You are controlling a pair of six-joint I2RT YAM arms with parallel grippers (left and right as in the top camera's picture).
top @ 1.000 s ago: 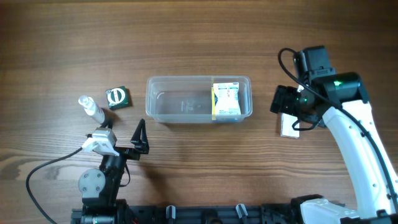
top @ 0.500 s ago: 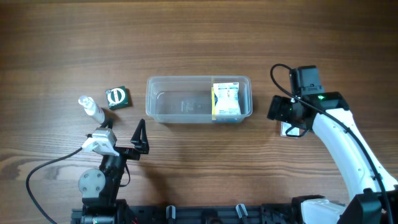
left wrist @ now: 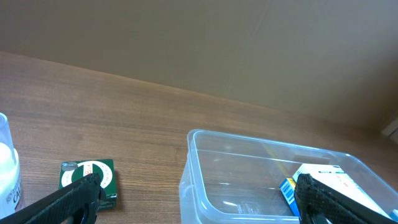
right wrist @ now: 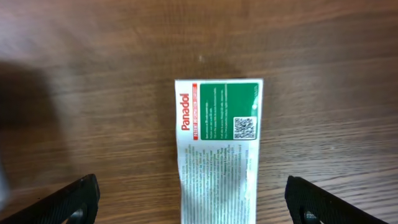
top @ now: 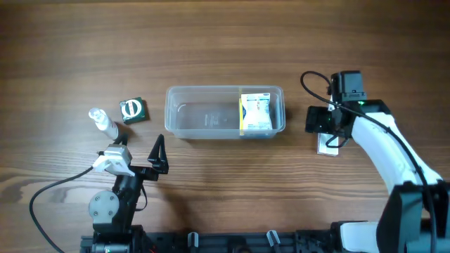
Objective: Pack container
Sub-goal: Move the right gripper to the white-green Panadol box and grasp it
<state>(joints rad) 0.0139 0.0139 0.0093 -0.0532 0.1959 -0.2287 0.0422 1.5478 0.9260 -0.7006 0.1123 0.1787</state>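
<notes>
The clear plastic container (top: 204, 118) lies in the middle of the table and holds a white, yellow and blue box (top: 256, 112) at its right end; both also show in the left wrist view, container (left wrist: 249, 180) and box (left wrist: 329, 180). A white and green Panadol box (right wrist: 216, 146) lies flat on the table right of the container, partly under my right arm in the overhead view (top: 326, 145). My right gripper (right wrist: 193, 202) is open directly above it, fingers either side. My left gripper (top: 160, 156) is open and empty, near the table's front left.
A small green box with a round white label (top: 132, 109) and a white bottle with a clear cap (top: 104, 122) lie left of the container; the green box also shows in the left wrist view (left wrist: 88, 177). A cable (top: 56, 186) runs from the left arm.
My right arm has come down over the Panadol box. The left arm has not moved.
</notes>
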